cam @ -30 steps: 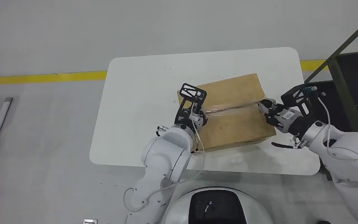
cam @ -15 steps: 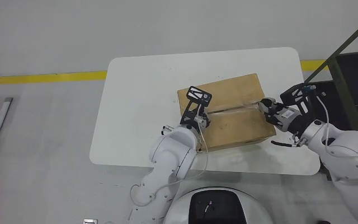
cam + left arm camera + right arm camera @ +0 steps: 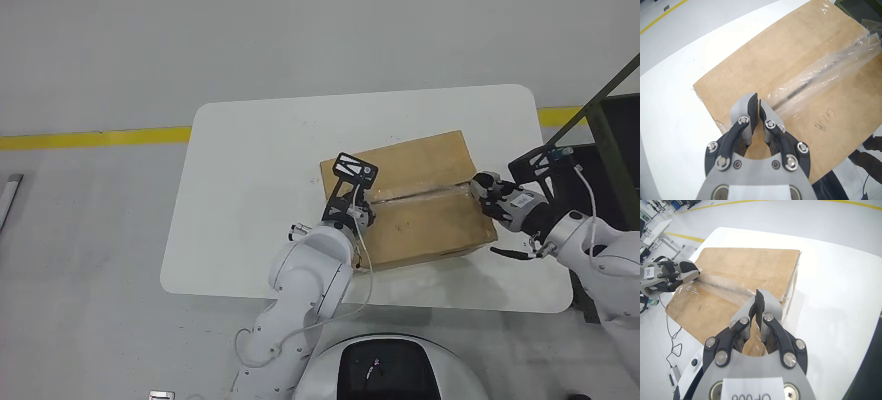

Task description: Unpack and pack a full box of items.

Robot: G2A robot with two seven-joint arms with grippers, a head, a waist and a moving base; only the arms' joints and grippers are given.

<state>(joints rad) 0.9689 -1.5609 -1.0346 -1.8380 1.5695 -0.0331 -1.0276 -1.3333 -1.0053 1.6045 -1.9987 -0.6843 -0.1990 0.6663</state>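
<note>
Brown corrugated cardboard box (image 3: 420, 160), rectangular, lies flat on the white round-cornered table (image 3: 250, 200), toward the table's right half. Both top flaps are down and meet at a centre seam. A strip of clear, wrinkled, glossy plastic tape (image 3: 819, 66) runs along that seam from end to end and wraps over the box's short edges. The flap surface is matt and lightly scuffed. A handwritten black mark (image 3: 824, 121) sits on the flap nearer my body.

My left gripper (image 3: 758, 100) is over the seam's left end, just above the tape. Its black ribbed pads are drawn together with only a sliver between them. I cannot tell whether any tape is pinched.

My right gripper (image 3: 758, 292) is at the seam's opposite end, at the box's right edge. Its worn, ragged black pads are pressed together. I cannot tell whether they hold tape.
</note>
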